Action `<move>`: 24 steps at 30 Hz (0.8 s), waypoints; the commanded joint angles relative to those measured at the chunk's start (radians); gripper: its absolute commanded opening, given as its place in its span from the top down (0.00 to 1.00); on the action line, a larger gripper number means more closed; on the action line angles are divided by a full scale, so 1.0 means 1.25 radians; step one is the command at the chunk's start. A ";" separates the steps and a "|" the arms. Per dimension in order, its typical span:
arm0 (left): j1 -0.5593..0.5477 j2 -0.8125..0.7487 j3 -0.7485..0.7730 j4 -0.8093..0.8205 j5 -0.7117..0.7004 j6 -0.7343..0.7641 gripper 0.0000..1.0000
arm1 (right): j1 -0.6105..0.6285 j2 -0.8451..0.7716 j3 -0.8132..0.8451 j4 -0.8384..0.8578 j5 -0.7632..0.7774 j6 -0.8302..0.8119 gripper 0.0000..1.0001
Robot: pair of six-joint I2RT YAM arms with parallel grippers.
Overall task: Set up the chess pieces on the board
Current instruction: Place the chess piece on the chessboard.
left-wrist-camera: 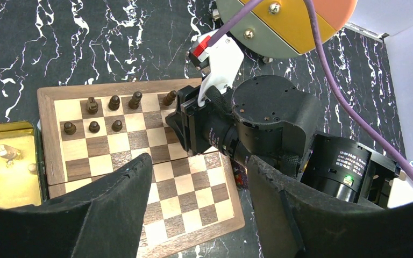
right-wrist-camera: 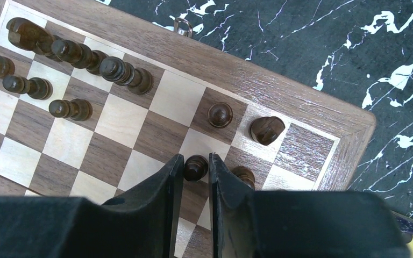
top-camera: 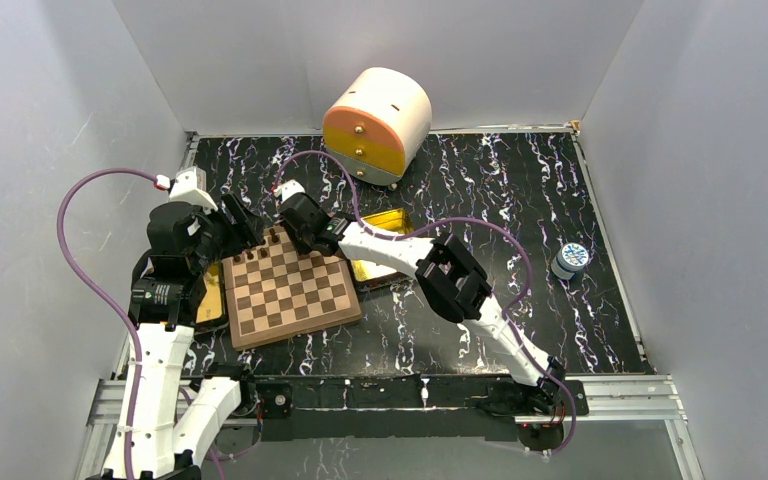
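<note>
On a light square in the second row of the board (right-wrist-camera: 279, 88), near one corner, a small dark pawn (right-wrist-camera: 195, 167) stands upright between the fingertips of the right tool (right-wrist-camera: 196, 159). The tool's two black fingers (right-wrist-camera: 172, 188) sit narrowly apart, one on each side of the pawn's head. I cannot tell whether they press it or only flank it.

Just beside it, half hidden behind one finger, stands another pawn (right-wrist-camera: 243, 174). In the edge row behind them are a round-headed piece (right-wrist-camera: 220, 114) and, toward the corner, a knight (right-wrist-camera: 266, 130). Farther along the same edge is a second group of dark pieces (right-wrist-camera: 113, 69): three taller ones in the edge row and three pawns in front of them.

The left tool (left-wrist-camera: 199, 161) hangs above the board with its fingers (left-wrist-camera: 123, 199) spread wide, and checkered squares show in the gap.

A gold tin (left-wrist-camera: 0, 137) lies just beside the board's left edge with a few pale pieces (left-wrist-camera: 5, 152) in it. A second gold tin (top-camera: 390, 225) lies on the board's other side, partly under the right arm.

Everything rests on a black counter (top-camera: 520, 200) veined with white. At the back of the counter stands a rounded cream drawer unit (top-camera: 400, 95) with orange and yellow fronts. A small round blue-and-white thing (top-camera: 570, 258) sits well apart to the right. Purple cables (top-camera: 90, 190) loop from both arms.
</note>
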 commanded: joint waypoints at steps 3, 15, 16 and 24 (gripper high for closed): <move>0.005 -0.003 0.032 0.002 -0.004 0.009 0.37 | 0.006 0.008 0.035 0.000 0.010 -0.008 0.66; 0.004 -0.004 0.026 0.001 -0.004 0.012 0.36 | 0.006 -0.046 0.014 -0.001 0.015 -0.016 0.60; 0.004 -0.004 0.026 0.001 -0.004 0.013 0.36 | 0.007 -0.053 0.008 0.000 0.016 -0.016 0.60; 0.004 0.001 0.021 0.001 0.003 0.014 0.36 | 0.007 -0.132 -0.063 0.033 0.017 -0.018 0.59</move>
